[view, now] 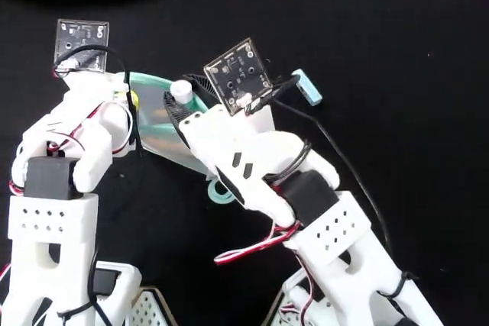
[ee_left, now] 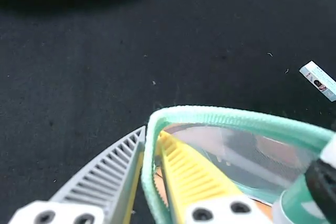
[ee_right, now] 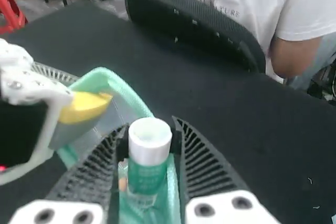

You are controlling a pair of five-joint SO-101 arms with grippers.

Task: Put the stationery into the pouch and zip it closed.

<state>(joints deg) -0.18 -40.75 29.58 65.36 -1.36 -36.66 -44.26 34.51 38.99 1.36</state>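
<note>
Loading a glue stick [ee_right: 149, 169] into the held-open pouch [ee_left: 236, 120]
The left pincer [ee_left: 152, 136] clamps the pouch's mint rim, left of centre on the counter [view: 405, 51]. The right pincer [ee_right: 149, 125] grips the stick at its mouth. Apparently left to do: a small pale block [view: 307, 87] lying farther right, then zipping.

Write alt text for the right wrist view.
The right gripper holds a green glue stick, white cap toward the camera, between its black ribbed fingers at the mouth of the mint-green pouch. Across the opening, the left gripper pinches the pouch's rim, over a black table.
</note>
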